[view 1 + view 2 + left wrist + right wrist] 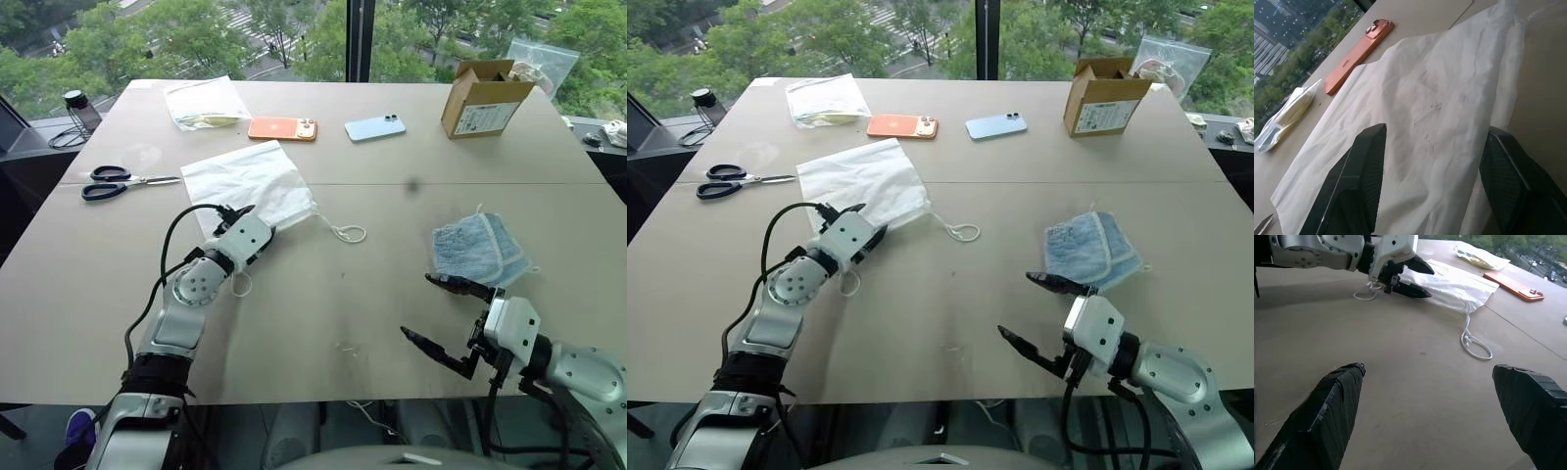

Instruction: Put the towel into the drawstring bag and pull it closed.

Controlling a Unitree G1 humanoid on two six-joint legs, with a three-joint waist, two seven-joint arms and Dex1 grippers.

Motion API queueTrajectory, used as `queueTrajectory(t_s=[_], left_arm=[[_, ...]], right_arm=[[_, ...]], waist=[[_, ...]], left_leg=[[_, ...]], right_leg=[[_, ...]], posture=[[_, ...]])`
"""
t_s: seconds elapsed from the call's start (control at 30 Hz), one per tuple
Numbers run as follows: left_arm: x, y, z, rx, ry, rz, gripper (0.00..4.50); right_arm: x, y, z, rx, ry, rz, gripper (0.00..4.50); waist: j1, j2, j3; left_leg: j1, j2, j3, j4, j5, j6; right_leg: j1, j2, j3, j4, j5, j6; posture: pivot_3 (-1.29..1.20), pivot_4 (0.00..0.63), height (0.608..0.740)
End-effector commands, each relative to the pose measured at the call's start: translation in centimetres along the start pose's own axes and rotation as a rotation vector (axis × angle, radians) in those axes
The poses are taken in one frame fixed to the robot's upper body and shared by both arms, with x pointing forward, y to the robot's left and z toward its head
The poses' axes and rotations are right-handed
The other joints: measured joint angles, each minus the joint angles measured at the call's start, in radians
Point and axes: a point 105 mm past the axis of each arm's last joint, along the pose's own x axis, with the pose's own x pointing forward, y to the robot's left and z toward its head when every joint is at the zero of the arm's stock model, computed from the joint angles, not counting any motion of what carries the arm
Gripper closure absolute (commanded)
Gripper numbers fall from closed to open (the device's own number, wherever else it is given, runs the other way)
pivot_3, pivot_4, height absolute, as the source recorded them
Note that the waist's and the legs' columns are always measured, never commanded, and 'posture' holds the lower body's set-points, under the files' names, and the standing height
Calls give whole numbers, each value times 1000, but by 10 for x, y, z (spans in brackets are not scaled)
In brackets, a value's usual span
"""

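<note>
The white drawstring bag point(245, 181) lies flat on the table, left of centre, with one cord loop point(348, 233) trailing off its right corner. My left gripper point(250, 220) is at the bag's near edge. Its fingers point(1359, 181) stand apart with the fabric point(1440, 98) between them, one above and one low by the table. The light-blue towel point(480, 247) lies folded at the right. Just short of it, nearer me, my right gripper point(416, 305) hovers open and empty, pointing left across the table.
Scissors point(122, 181) lie left of the bag. Behind it are a clear pouch with papers point(204, 103), an orange phone point(282, 128) and a pale blue phone point(375, 127). An open cardboard box point(482, 98) stands at the back right.
</note>
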Motion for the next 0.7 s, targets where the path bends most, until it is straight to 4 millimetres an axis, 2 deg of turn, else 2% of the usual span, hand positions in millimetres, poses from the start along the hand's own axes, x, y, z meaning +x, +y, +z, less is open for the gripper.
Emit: queueTrajectory(t_s=[0.03,0.07,0.1,0.17,0.2,0.27,0.37,0.43,0.5,0.53,0.63,0.7], left_arm=[[4,7,17,-75,-48,-3,2827],[6,9,19,-193,-51,-16,3099],[6,11,20,-358,-50,-40,3660],[5,10,23,-616,-45,-141,4285],[4,9,24,-680,-39,-180,4415],[-1,9,33,-813,-28,-301,4415],[-14,5,55,-1009,3,-522,4415],[-20,3,63,-1114,47,-604,4415],[-22,2,66,-1162,66,-627,4415],[-19,0,67,-1197,87,-628,4415],[-9,-15,76,-1226,124,-627,4415],[-5,-24,82,-1229,131,-627,4415]], right_arm=[[2,-5,16,-20,-60,-29,0],[2,-6,18,-17,-71,-39,0],[3,-8,20,-16,-79,-46,0],[3,-11,22,-14,-90,-56,0],[3,-11,23,-13,-92,-58,0],[4,-13,24,-16,-98,-60,0],[6,-16,28,-18,-109,-78,0],[8,-21,29,-19,-102,-112,0],[9,-26,27,-19,-71,-139,0],[9,-23,27,74,-65,-81,0],[2,-42,21,89,9,-158,0],[-3,-64,22,40,41,-279,0]], waist=[[0,0,0],[0,0,0],[0,0,0],[0,0,0],[-2,0,0],[-4,0,0],[-5,0,0],[-4,0,0],[-4,0,0],[-4,0,0],[0,0,0],[1,0,0]], left_leg=[[0,0,0,0,0,0],[0,0,0,0,0,0],[0,0,0,0,0,0],[-1,0,-1,2,0,0],[-3,0,-3,4,0,0],[-3,0,-4,5,0,0],[-3,0,-5,5,0,0],[-3,0,-5,6,0,0],[-3,0,-5,8,0,0],[-3,0,-5,8,0,0],[-3,-1,-6,11,0,0],[-3,-2,-7,13,0,0]], right_leg=[[0,0,0,0,0,0],[0,0,0,0,0,0],[0,0,0,0,0,0],[0,0,-1,1,0,0],[0,0,-3,1,0,0],[0,0,-4,1,0,0],[0,1,-4,3,0,0],[0,1,-4,3,0,0],[0,0,-4,4,0,0],[0,0,-4,4,0,0],[1,0,-5,5,0,0],[2,-1,-5,6,0,0]], posture=[[0,150,740],[0,150,740],[0,150,740],[0,150,740],[0,150,740],[0,150,740],[0,150,740],[0,150,740],[0,150,740],[0,150,740],[0,150,740],[0,150,740]])
